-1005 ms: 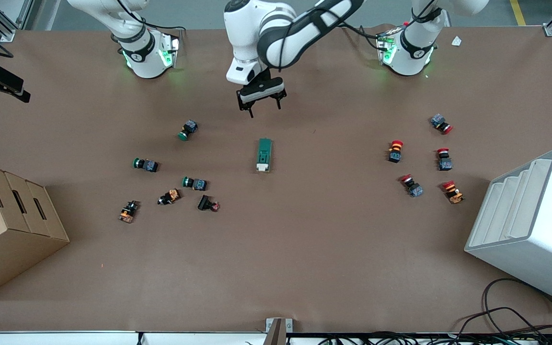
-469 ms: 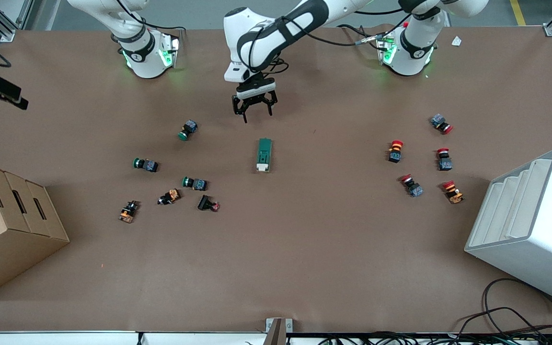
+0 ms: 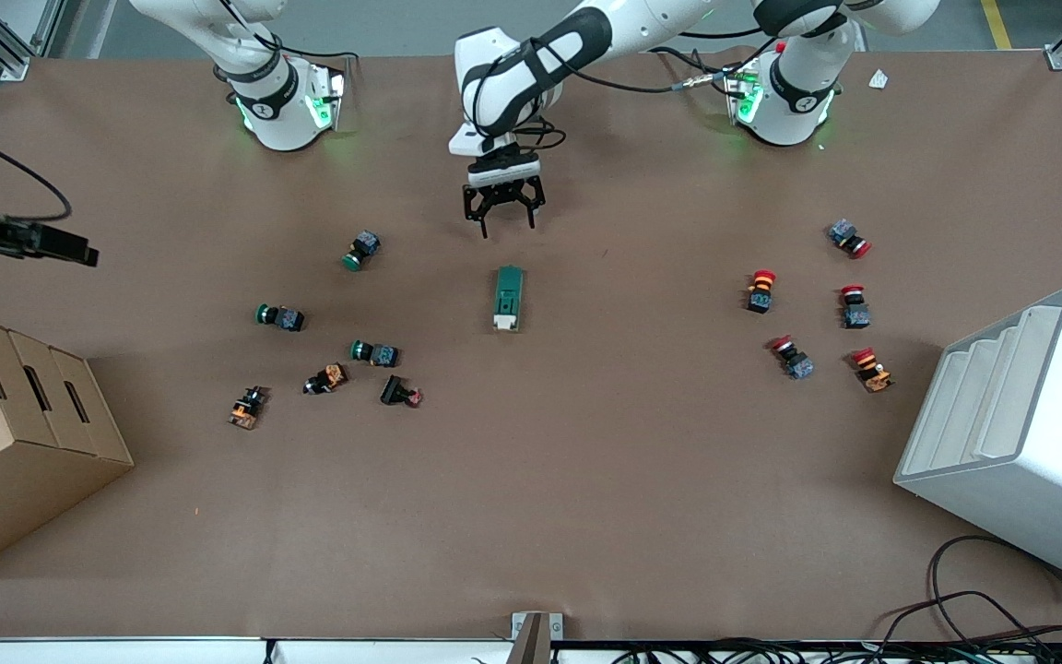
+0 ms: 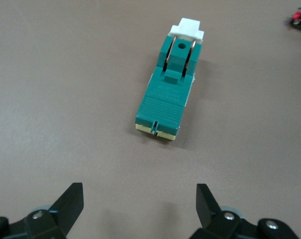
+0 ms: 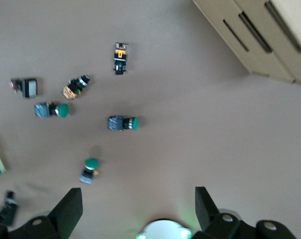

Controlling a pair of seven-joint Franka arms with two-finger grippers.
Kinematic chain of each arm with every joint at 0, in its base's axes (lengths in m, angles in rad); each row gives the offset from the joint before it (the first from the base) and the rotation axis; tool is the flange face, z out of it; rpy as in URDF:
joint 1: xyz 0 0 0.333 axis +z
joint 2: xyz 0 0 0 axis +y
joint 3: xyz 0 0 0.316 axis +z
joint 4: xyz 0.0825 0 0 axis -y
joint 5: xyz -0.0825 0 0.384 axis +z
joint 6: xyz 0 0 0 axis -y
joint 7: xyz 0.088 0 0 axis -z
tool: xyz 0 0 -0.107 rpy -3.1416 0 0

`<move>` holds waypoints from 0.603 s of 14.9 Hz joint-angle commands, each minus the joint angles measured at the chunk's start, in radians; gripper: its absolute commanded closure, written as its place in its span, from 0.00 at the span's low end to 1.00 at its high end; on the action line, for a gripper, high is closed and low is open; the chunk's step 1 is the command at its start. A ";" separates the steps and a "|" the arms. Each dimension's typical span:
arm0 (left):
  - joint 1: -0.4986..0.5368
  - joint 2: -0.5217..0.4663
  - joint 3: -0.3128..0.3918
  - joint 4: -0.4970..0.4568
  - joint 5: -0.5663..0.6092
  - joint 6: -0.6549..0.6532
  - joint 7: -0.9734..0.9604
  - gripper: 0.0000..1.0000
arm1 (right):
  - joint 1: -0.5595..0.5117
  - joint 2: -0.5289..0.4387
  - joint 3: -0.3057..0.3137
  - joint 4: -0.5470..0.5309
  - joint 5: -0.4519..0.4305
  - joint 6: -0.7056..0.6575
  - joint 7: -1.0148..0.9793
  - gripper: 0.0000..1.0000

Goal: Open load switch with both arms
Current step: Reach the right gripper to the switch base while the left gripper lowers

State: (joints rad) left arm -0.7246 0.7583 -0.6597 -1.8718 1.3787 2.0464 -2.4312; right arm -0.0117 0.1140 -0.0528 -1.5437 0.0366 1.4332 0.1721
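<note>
The load switch (image 3: 509, 298) lies flat in the middle of the table, a dark-green block with its white tab (image 3: 504, 322) at the end nearer the front camera. In the left wrist view the load switch (image 4: 170, 94) sits just ahead of my open fingers (image 4: 70, 206). My left gripper (image 3: 504, 221) hangs open over bare table just off the switch's green end, holding nothing. My right gripper (image 3: 61, 245) is high up at the right arm's end of the table, open (image 5: 139, 199) and empty, over the green buttons.
Green and orange push-buttons (image 3: 374, 352) are scattered toward the right arm's end, beside a cardboard box (image 3: 15, 433). Red push-buttons (image 3: 794, 357) lie toward the left arm's end, next to a white stepped bin (image 3: 1020, 424). Cables (image 3: 1001, 618) hang at the front edge.
My left gripper has dropped lower and shifted slightly over the table toward the switch's green end. The right arm's hand has swung down and inward at the view's edge.
</note>
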 commanded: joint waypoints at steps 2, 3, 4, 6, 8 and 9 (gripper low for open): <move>0.005 -0.002 0.008 -0.046 0.112 0.005 -0.020 0.00 | 0.146 0.057 0.005 -0.018 0.022 0.061 0.376 0.00; 0.005 0.007 0.009 -0.046 0.144 0.005 -0.022 0.00 | 0.182 0.088 0.005 -0.018 0.031 0.079 0.450 0.00; 0.007 0.012 0.012 -0.047 0.182 0.005 -0.041 0.00 | 0.217 0.111 0.005 -0.016 0.060 0.099 0.540 0.00; 0.010 0.035 0.015 -0.047 0.264 0.005 -0.094 0.00 | 0.290 0.163 0.005 -0.015 0.098 0.156 0.764 0.00; 0.008 0.038 0.028 -0.055 0.308 0.005 -0.097 0.01 | 0.388 0.222 0.005 -0.012 0.100 0.223 0.974 0.00; 0.008 0.038 0.037 -0.056 0.338 0.005 -0.097 0.01 | 0.427 0.257 0.005 -0.007 0.103 0.254 1.072 0.00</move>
State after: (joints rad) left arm -0.7200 0.7931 -0.6348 -1.9216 1.6584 2.0464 -2.5136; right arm 0.3400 0.3160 -0.0362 -1.5650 0.1293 1.6465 1.0650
